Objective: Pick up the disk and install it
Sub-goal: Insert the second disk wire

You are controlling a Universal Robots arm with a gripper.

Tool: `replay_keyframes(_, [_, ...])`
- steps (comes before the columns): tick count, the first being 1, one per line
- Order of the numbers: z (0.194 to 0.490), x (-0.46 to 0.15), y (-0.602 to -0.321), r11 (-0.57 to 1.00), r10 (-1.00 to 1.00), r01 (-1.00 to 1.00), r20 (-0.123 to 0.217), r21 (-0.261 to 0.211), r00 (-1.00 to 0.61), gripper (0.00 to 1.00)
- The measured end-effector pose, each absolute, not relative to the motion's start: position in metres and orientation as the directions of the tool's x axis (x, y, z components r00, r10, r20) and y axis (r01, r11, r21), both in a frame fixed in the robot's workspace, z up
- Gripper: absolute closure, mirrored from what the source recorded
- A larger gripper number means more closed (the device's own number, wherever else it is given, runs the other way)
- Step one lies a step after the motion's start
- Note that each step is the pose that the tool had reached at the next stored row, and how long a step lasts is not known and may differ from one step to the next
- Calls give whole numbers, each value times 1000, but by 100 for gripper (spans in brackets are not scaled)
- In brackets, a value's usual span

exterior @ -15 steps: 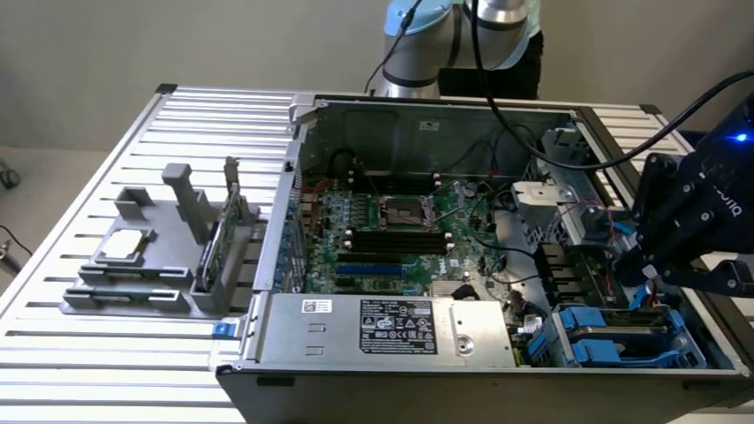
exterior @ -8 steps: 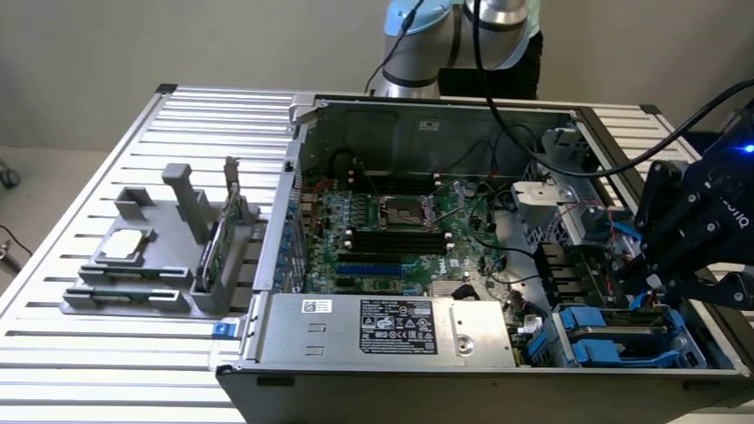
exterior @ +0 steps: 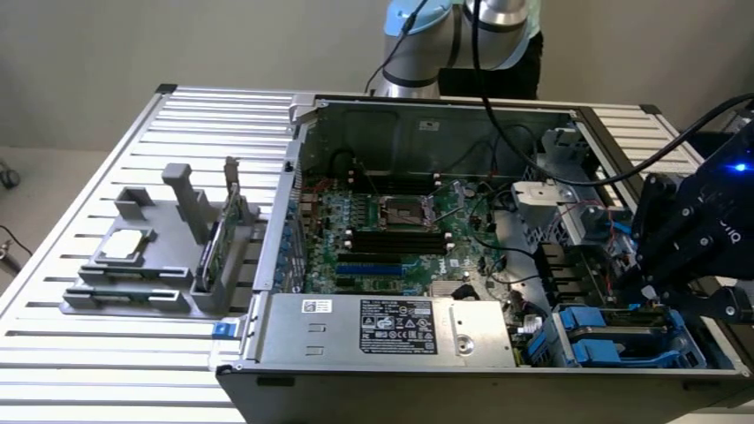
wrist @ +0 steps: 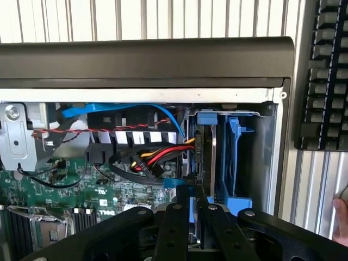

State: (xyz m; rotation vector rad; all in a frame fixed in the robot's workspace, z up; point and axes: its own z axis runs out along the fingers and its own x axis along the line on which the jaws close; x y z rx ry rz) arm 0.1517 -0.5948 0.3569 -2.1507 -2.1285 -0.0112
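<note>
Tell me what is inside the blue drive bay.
The disk stands on edge in the blue drive bay, pinched by the gripper. Its lower part is hidden behind the fingers.

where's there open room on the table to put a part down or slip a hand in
Bare room: the white slatted table in front of the grey parts holder, and the strip behind it. Crowded: the open black computer case, packed with green motherboard, cables and blue drive bays, where the black gripper is shut on the silver disk in its blue carrier.
</note>
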Motion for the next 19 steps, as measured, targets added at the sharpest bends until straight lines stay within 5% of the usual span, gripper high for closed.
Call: replay_keyframes(19, [342, 156, -607, -3, 991, 997, 132, -81, 14, 84])
